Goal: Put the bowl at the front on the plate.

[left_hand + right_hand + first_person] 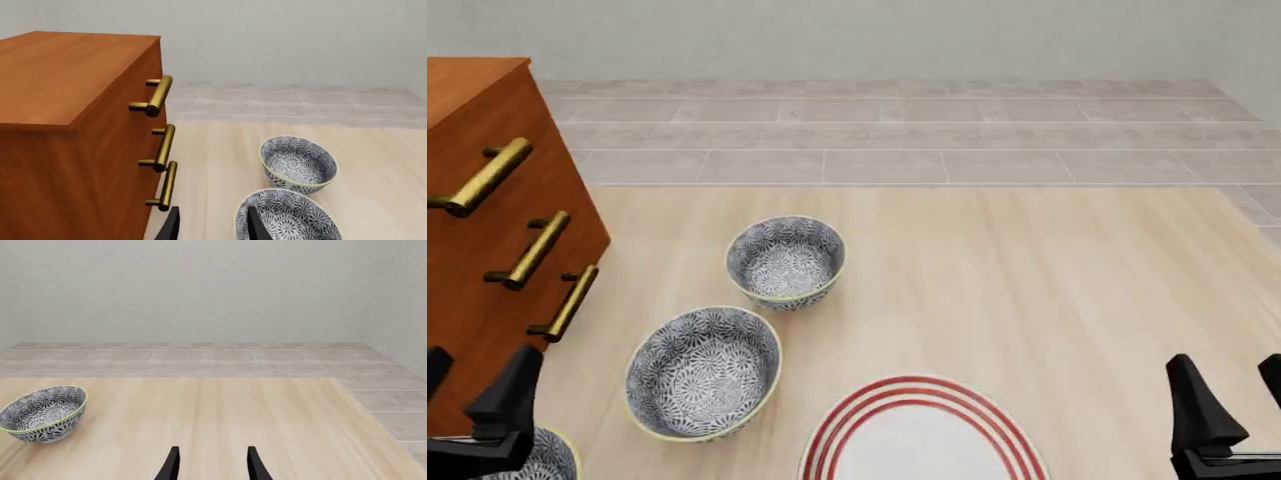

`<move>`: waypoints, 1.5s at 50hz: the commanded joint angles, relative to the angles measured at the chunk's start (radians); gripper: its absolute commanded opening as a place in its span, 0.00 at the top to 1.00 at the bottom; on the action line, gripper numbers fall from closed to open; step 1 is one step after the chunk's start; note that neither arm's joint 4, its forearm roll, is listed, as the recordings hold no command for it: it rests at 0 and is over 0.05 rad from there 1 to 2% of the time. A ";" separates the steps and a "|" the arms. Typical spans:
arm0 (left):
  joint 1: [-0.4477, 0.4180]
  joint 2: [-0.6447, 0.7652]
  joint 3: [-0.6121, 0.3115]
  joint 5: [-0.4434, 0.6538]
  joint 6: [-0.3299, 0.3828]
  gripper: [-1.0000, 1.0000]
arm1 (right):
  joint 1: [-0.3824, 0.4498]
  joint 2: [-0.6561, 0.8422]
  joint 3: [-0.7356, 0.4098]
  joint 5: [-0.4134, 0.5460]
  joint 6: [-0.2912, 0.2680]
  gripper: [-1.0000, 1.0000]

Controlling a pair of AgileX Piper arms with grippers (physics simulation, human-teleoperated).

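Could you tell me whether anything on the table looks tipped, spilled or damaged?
Nothing stands out. The three patterned bowls sit upright and look empty, the plate lies flat, and the wooden drawer cabinet's drawers look closed.

Front view high, looking down the table, wrist views low, forward, sharing far bowl.

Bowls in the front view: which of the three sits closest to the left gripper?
The bowl at the bottom-left corner, mostly cut off by the frame, right beside the left gripper. The middle bowl and far bowl lie farther out on the table.
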 commanded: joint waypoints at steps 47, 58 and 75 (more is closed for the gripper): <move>-0.118 0.212 -0.676 1.137 -0.352 0.00 | 0.000 0.000 0.000 0.000 0.000 0.00; -0.137 0.257 -0.644 1.137 -0.395 0.00 | 0.000 0.000 0.000 0.000 0.000 0.00; -0.100 0.219 -0.557 1.124 -0.380 0.00 | 0.000 0.000 0.000 0.000 0.000 0.00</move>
